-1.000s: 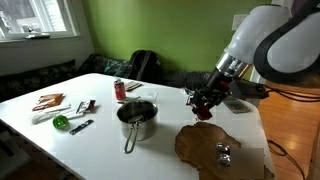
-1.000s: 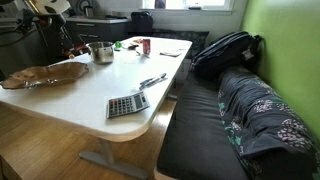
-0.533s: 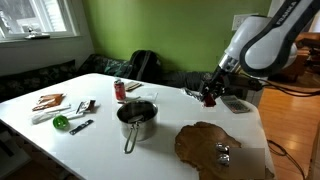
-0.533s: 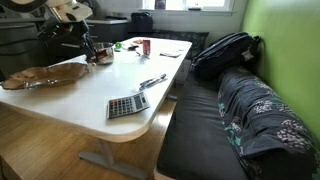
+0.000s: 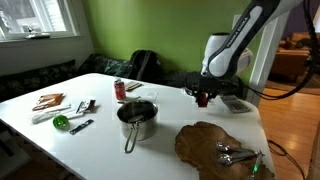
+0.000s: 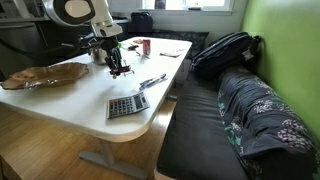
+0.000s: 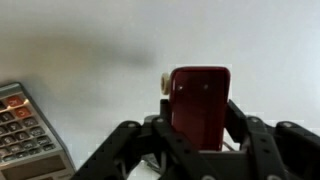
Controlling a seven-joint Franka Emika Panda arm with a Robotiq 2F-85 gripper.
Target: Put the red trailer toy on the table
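Note:
My gripper (image 7: 198,140) is shut on the red trailer toy (image 7: 199,100), a dark-red block with a pale wheel at its side, seen close in the wrist view. It hangs a little above the white table (image 7: 90,40). In an exterior view the gripper (image 5: 203,98) holds the toy over the table's far side (image 5: 170,100), beyond the steel pot. In an exterior view the gripper (image 6: 117,68) with the toy is over the table (image 6: 100,85) near its middle, behind the calculator.
A steel pot (image 5: 137,118) stands mid-table, a red-and-white can (image 5: 119,90) behind it. A brown wooden slab (image 5: 215,150) with metal pieces lies at one end. A calculator (image 6: 127,103) lies near the edge, also in the wrist view (image 7: 25,125). Small items (image 5: 60,108) lie at the other end.
The arm has carried the toy away from the wooden slab and across the table toward the calculator side. The gripper stays shut on the toy.

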